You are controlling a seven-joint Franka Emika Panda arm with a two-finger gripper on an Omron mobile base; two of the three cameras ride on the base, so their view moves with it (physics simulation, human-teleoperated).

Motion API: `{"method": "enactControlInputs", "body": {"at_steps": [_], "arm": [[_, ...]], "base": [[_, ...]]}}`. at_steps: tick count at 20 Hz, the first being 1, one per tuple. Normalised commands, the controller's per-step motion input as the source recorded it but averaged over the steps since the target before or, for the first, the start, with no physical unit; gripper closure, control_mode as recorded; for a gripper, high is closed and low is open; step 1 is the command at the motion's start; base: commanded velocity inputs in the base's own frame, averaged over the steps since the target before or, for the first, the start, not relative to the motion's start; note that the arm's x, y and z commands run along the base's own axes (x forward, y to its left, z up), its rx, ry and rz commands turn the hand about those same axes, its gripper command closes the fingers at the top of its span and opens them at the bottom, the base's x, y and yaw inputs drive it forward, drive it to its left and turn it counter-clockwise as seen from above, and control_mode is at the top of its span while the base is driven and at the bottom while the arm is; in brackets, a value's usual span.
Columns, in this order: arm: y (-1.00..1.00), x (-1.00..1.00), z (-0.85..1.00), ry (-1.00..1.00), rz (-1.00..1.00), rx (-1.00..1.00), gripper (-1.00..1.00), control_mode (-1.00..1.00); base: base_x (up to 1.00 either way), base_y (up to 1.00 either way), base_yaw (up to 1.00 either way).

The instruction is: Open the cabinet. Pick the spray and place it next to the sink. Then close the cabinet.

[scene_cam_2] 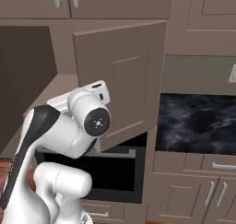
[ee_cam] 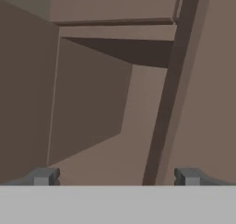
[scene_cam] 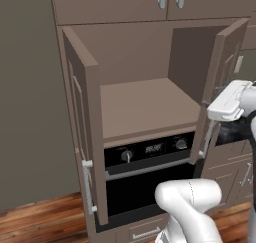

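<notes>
The cabinet (scene_cam: 145,107) stands open, end effector (ee_cam: 115,177) spread wide.

White, glossy, rounded arm (scene_cam_2: 60,135), built of thick tube-like segments with bulging joints. Dark, nearly black band along one segment near the wrist. Round grey end cap (scene_cam_2: 97,121) on one joint, dotted with a small centre mark and tiny screws. Flat white boxy hand housing. Two small dark grey finger tips (ee_cam: 44,176), blocky and square-edged.
</notes>
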Motion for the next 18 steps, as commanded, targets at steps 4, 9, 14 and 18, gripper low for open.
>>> {"method": "enactControlInputs", "body": {"at_steps": [4,9,14,18], "arm": [[0.13,0.51,0.00,0.00,0.00,0.00,-1.00,-1.00],[0.11,0.52,0.00,0.00,0.00,0.00,-1.00,-1.00],[0.07,0.46,0.00,0.00,0.00,0.00,-1.00,-1.00],[0.09,0.31,0.00,0.00,-0.04,0.00,-1.00,-1.00]], "base": [[0.00,0.00,0.00],[0.00,0.00,0.00],[0.00,0.00,0.00],[0.00,0.00,0.00]]}}
